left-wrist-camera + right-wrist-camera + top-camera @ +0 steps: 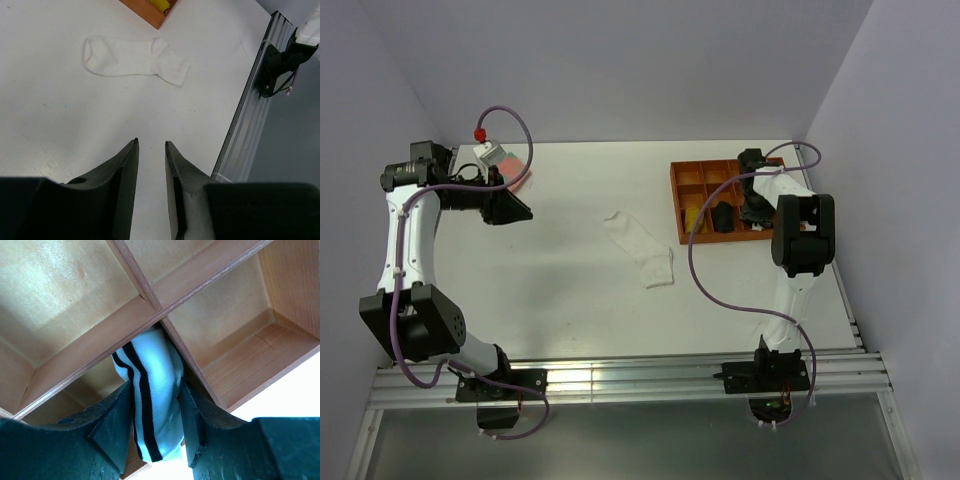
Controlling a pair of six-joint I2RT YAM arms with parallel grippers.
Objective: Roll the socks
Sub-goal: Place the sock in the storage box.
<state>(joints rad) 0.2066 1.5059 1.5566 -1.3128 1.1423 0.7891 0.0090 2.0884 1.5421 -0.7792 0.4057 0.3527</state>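
Step in hand, as I read it: stowing a finished roll. The right gripper [155, 390] is down in the orange wooden tray [295, 290], jaws roughly half apart, with the striped sock roll [147, 365] between them and fabric touching both inner faces. I take it as held, though I cannot tell how firmly. The roll sits low in one cell, tucked into the corner where two dividers [95, 337] cross (overhead, the right arm [800, 235] hides which cell; it is toward the tray's right end). The left gripper [151, 142] hangs over the table [60, 125] on the left side, jaws a narrow gap apart with nothing in them. The plain white sock [135, 60] lies flat and unrolled mid-table, between the two arms, near the tray's near-left corner and apart from both grippers. Next move, my judgement: let the roll go and lift the right gripper straight up, so the fingers clear the dividers without dragging the bundle out. Then go for the flat sock, where thin fabric lying flush will call for a low pinch at toe or cuff. Around: a yellow item [692, 217] and a black item [722, 217] sit in cells at the tray's left end. A pink-and-red object [500, 160] sits far left, near the left gripper. A purple cable [692, 262] loops off the right arm over the table between tray and sock and could snag a reach that way. Only one plain sock is in view.
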